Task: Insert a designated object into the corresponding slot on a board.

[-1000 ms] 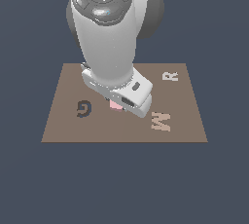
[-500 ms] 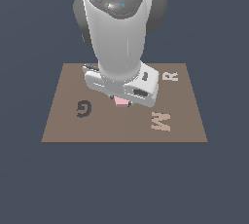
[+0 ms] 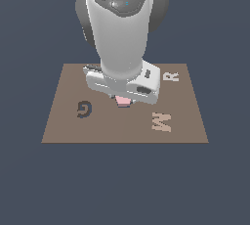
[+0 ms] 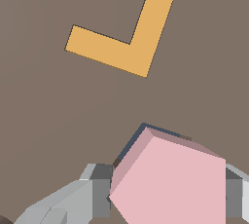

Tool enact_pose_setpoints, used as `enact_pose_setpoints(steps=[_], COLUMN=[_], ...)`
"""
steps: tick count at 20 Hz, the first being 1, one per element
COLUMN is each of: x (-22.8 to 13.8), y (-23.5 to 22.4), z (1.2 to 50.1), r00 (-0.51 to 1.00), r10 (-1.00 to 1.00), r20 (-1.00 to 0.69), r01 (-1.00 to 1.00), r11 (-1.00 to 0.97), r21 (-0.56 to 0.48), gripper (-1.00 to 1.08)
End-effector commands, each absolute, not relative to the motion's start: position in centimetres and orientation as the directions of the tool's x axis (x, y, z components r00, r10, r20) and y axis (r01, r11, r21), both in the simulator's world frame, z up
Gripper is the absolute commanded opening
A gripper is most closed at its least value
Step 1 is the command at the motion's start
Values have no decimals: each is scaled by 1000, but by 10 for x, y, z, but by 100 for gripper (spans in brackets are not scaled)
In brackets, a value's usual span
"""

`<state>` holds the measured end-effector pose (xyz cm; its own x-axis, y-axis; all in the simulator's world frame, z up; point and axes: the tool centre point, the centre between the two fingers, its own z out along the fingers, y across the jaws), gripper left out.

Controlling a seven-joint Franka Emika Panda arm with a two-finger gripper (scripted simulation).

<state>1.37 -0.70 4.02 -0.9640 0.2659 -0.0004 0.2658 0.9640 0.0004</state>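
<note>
The pale-pink pentagon block sits between my grey fingers, with my gripper shut on it. Right beside and partly under it, a thin dark navy edge of the slot shows, so the block hangs just over the cutout, slightly offset. In the exterior view only a small pink piece of the block shows under my gripper, low over the middle of the brown board. The arm hides the slot there.
On the board lie a dark G-shaped cutout, a pale M and a pale R. An orange L-shaped piece lies on the board beyond the block in the wrist view.
The arm has swung toward the exterior view's right and straightened up, carrying the pink block a little that way over the board's middle.
</note>
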Motion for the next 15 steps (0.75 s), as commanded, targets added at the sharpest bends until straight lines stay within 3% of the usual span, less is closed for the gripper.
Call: enact_pose_setpoints(steps=[1,5,6,15], x=[14,13,13,13], y=[-7,-8,-8,-8], z=[38,31,31,31], r00=[-964,-965,-965,-965], r10=[265,262,262,262], r20=[-1,-1,-1,-1], r01=[265,262,262,262], r11=[964,965,965,965], r21=[0,0,0,0], gripper=[-100,-100,100,100])
